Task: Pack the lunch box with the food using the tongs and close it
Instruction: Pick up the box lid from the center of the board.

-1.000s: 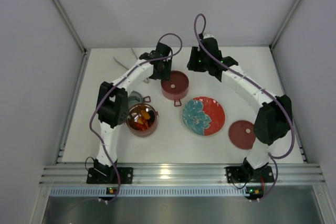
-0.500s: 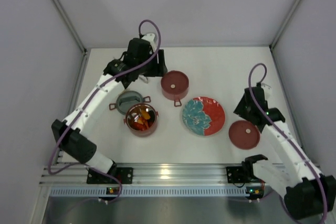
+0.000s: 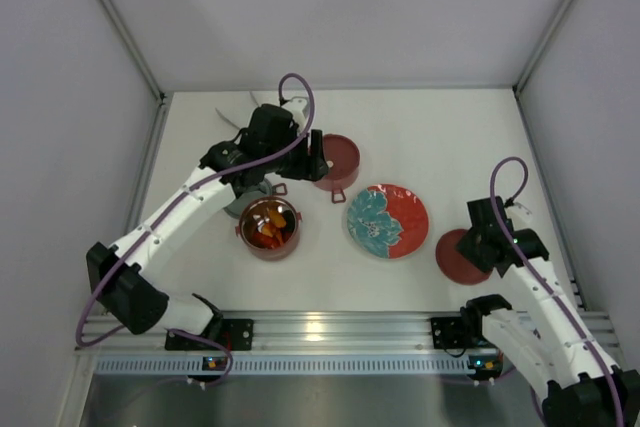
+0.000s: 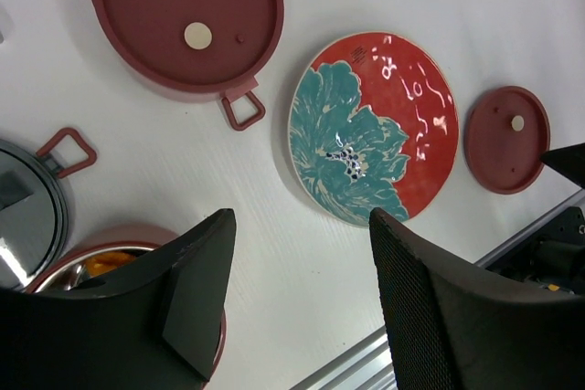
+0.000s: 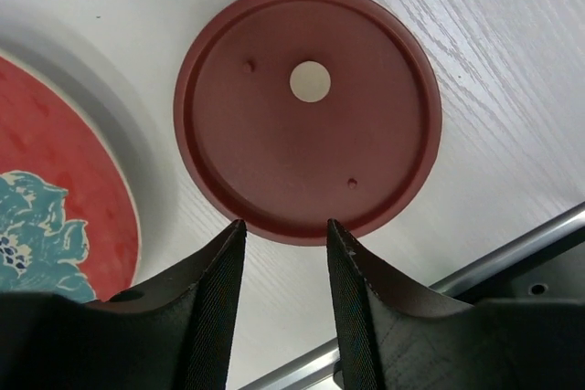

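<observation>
Right claw spread, hovering over maroon lid near front-right corner of bench. Lid looks thin, stiff, slick; I'd pinch its rim edgewise. Left claw spread, empty, near filled pot.

Beneath the right gripper, a matt maroon lid is resting on the wood-grained bench; the plate is gleaming glossy.
</observation>
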Robot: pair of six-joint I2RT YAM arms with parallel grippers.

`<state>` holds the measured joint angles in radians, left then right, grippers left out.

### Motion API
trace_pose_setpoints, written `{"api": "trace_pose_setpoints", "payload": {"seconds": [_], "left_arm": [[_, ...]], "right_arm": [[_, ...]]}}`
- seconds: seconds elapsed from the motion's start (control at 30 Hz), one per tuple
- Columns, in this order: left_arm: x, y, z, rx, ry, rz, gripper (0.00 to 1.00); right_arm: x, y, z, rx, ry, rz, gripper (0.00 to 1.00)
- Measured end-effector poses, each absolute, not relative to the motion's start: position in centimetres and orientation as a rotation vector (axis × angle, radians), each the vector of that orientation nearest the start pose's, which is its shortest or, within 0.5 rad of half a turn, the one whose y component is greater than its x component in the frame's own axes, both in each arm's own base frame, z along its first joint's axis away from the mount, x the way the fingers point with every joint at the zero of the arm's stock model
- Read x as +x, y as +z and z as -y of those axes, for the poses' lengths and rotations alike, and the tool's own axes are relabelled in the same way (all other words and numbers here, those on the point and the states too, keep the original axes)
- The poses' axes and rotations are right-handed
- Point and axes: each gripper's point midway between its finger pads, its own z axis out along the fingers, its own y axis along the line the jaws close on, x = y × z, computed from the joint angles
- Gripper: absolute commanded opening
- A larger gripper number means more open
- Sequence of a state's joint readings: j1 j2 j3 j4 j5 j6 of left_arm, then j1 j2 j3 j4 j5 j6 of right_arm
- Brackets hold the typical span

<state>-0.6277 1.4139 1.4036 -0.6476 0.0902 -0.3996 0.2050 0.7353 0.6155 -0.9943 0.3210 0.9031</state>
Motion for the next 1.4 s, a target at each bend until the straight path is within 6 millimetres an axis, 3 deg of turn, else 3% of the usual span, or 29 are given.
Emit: {"api": "trace_pose_setpoints", "payload": {"seconds": [0.17, 0.37, 0.53, 0.87, 1.4], "left_arm": [[29.8, 25.4, 25.6, 0.315, -0.659, -2.27, 0.66], [29.7, 26.3, 25.6, 0.313, -0.671, -2.238, 0.66], [29.7, 26.3, 25.6, 0.313, -0.671, -2.239, 0.66], [29.7, 26.4, 25.6, 0.314, -0.671, -2.238, 0.66], [29.7, 26.3, 25.6, 0.313, -0.67, -2.239, 0.66]], "right_arm": [[15.7, 7.6, -0.7, 1.026, -0.094, -2.442, 0.39], [14.6, 4.8, -1.3, 1.058, -0.215, -2.638, 0.25], [14.1, 3.4, -2.3, 1.064, -0.216, -2.747, 0.25], [16.0, 2.7, -3.7, 0.998, -0.075, -2.734, 0.35], [19.6, 2.2, -4.2, 0.899, -0.006, -2.672, 0.34]]}}
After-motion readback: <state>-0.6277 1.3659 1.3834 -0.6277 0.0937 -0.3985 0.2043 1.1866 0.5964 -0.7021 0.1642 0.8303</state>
